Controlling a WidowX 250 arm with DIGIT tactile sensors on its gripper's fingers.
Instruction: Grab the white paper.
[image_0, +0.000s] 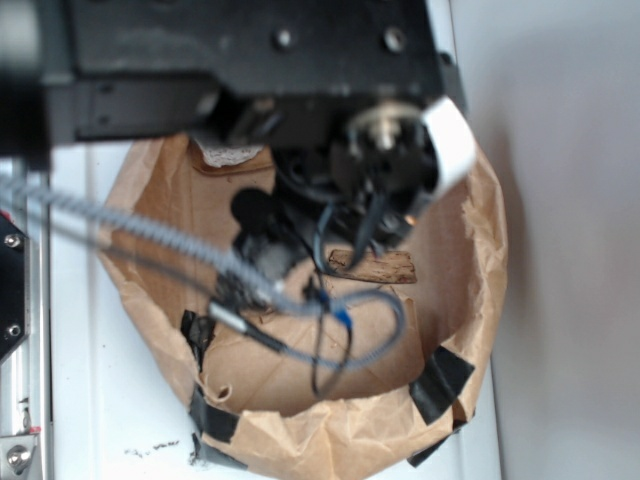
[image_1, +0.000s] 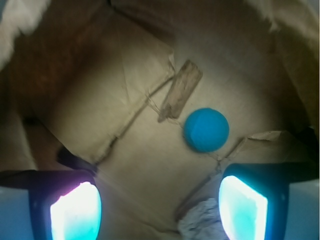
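In the wrist view the white paper (image_1: 202, 222), a crumpled off-white wad, lies on the brown bag floor at the bottom edge, close against the inner side of the right finger (image_1: 242, 207). My gripper (image_1: 160, 200) is open, its two glowing pads wide apart, the left finger (image_1: 75, 212) far from the wad. A blue ball (image_1: 206, 130) rests beyond the fingertips. In the exterior view the arm and gripper (image_0: 370, 200) reach down into the bag (image_0: 330, 430) and partly hide the paper.
A brown torn paper bag (image_1: 75, 100) with raised walls surrounds everything. A small wooden piece (image_1: 180, 90) lies on its floor beyond the ball; the same wooden piece (image_0: 375, 266) shows in the exterior view. Cables (image_0: 330, 330) hang over the bag floor. Black tape patches (image_0: 440, 385) mark the bag rim.
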